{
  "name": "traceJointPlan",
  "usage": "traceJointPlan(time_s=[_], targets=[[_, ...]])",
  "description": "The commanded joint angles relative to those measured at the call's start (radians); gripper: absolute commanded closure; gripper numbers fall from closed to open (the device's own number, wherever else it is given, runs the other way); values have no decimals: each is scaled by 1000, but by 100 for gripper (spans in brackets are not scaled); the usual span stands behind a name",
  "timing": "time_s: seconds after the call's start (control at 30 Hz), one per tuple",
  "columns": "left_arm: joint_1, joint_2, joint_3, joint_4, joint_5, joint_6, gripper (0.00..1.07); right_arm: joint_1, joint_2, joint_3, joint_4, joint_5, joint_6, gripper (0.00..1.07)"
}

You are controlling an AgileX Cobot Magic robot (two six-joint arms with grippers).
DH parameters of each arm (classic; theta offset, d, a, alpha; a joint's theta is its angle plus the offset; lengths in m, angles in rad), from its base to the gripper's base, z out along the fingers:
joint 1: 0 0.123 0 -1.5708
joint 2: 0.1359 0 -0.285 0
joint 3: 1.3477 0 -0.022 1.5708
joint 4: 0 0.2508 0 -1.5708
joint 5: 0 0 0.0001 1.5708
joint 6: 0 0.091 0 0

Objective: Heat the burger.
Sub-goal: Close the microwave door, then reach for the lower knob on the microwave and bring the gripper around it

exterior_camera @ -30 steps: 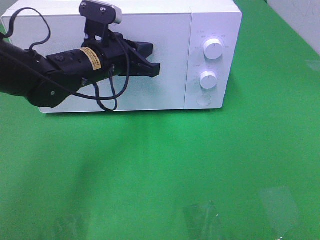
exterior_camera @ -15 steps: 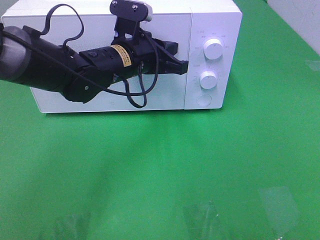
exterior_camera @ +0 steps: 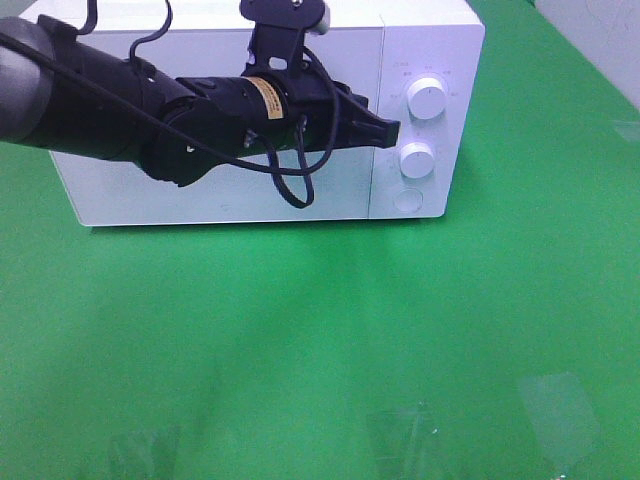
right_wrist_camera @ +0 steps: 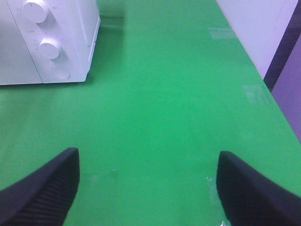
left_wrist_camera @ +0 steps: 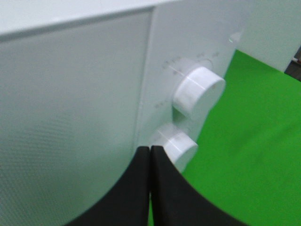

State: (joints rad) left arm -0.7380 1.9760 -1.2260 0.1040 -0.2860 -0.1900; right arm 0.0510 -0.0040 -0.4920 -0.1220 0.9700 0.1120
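The microwave (exterior_camera: 430, 40) has a smooth white shell that looks like plastic, with a soft sheen. Its door (left_wrist_camera: 70, 117) shows a fine dotted grain and looks duller than the panel beside it. The upper knob (exterior_camera: 427, 99) and lower knob (exterior_camera: 417, 159) are smooth, satin white plastic. The table (exterior_camera: 350, 330) is covered in a flat, matt green sheet, and patches of clear film (exterior_camera: 560, 410) on it shine glossy. The left gripper (exterior_camera: 392, 131) is smooth, matt black plastic. The right gripper (right_wrist_camera: 148, 162) has black fingers (right_wrist_camera: 42, 188) with finely ribbed faces. The cable (exterior_camera: 290, 197) looks rubbery and slightly shiny. The yellow label (exterior_camera: 266, 97) on the arm looks like a paper sticker.
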Motion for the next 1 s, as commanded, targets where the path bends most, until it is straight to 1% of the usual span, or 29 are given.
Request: traceJointPlan(time_s=[0.03, 0.07, 0.1, 0.13, 0.17, 0.2, 0.23, 0.27, 0.3, 0.33, 0.37, 0.4, 0.47, 0.5, 0.53, 0.57, 0.6, 0.63, 0.7, 0.73, 0.77, 0.8, 0.83, 0.87, 0.9, 0.93, 0.97, 1.0], targets=[[-28, -36, -10, -8, 91, 1, 99, -4, -27, 0, 1, -6, -3, 31], [-37, -46, -10, -6, 122, 2, 93, -4, -27, 0, 1, -6, -3, 31], [-37, -46, -10, -6, 122, 2, 93, -4, -27, 0, 1, -6, -3, 31], [-51, -58, -10, 0, 184, 2, 80, -4, -27, 0, 1, -6, -3, 31], [-67, -71, -10, 0, 255, 2, 56, -4, -27, 0, 1, -6, -3, 31], [-67, -71, -10, 0, 255, 2, 56, -4, -27, 0, 1, -6, -3, 31], [-79, -81, -10, -5, 315, -1, 36, -4, -27, 0, 1, -6, -3, 31], [-79, -81, -10, -5, 315, -1, 36, -4, -27, 0, 1, -6, -3, 31], [-95, -94, -10, -22, 391, -1, 19, -4, -27, 0, 1, -6, -3, 31], [-95, -94, -10, -22, 391, -1, 19, -4, -27, 0, 1, -6, -3, 31], [-109, -110, -10, -35, 462, -1, 12, -4, -27, 0, 1, -6, -3, 31], [-109, -110, -10, -35, 462, -1, 12, -4, -27, 0, 1, -6, -3, 31], [-128, -137, -10, -58, 566, -1, 11, -4, -27, 0, 1, -6, -3, 31], [-128, -137, -10, -58, 566, -1, 11, -4, -27, 0, 1, -6, -3, 31], [-137, -154, -10, -76, 640, -1, 11, -4, -27, 0, 1, -6, -3, 31], [-137, -154, -10, -76, 640, -1, 11, -4, -27, 0, 1, -6, -3, 31], [-137, -174, -10, -99, 706, -1, 11, -4, -27, 0, 1, -6, -3, 31], [-137, -174, -10, -99, 706, -1, 11, -4, -27, 0, 1, -6, -3, 31], [-137, -205, -10, -118, 811, -1, 11, -4, -27, 0, 1, -6, -3, 31], [-137, -205, -10, -118, 811, -1, 11, -4, -27, 0, 1, -6, -3, 31], [-137, -227, -10, -117, 893, 0, 11, -4, -27, 0, 1, -6, -3, 31], [-137, -227, -10, -117, 893, 0, 11, -4, -27, 0, 1, -6, -3, 31], [-137, -250, -10, -114, 980, 2, 11, -4, -27, 0, 1, -6, -3, 31], [-137, -250, -10, -114, 980, 2, 11, -4, -27, 0, 1, -6, -3, 31], [-137, -269, -10, -110, 1051, 4, 12, -4, -27, 0, 1, -6, -3, 31], [-137, -269, -10, -110, 1051, 4, 12, -4, -27, 0, 1, -6, -3, 31], [-135, -285, -10, -96, 1109, 2, 12, -4, -27, 0, 1, -6, -3, 31], [-135, -291, -10, -96, 1128, -1, 13, -4, -27, 0, 1, -6, -3, 31]])
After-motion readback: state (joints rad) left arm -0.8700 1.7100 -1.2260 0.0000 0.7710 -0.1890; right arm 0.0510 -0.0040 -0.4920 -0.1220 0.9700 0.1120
